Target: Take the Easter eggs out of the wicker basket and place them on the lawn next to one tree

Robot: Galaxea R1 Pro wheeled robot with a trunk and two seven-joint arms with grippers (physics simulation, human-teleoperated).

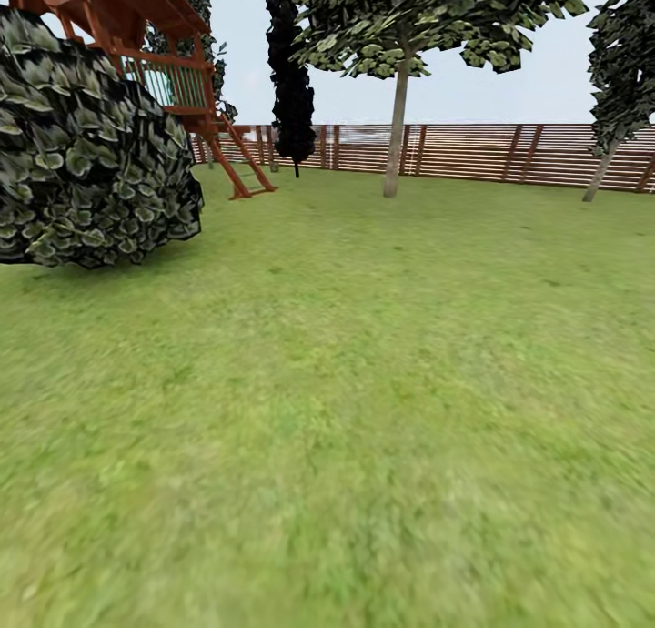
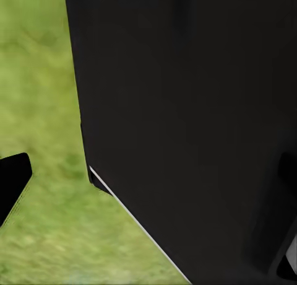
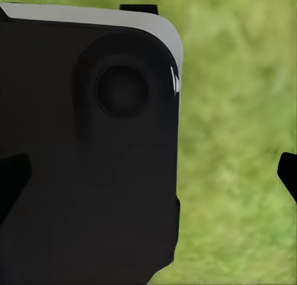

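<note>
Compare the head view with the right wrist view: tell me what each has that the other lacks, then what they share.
Head view alone: a pale-trunked tree before the wooden fence, a wooden play structure, a large leafy bush and a thin dark tree. Right wrist view alone: a black robot body panel with a round recess, close up, and dark fingertips at the edges. Both: the green lawn.

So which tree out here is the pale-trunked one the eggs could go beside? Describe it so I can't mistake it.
Follow the slatted fence along the far edge of the lawn. Just in front of it, near the middle, stands the tree: a bare, pale grey trunk under a wide, speckled green crown. The dark tree to its left is a narrow, near-black column; the play structure is further left.
</note>
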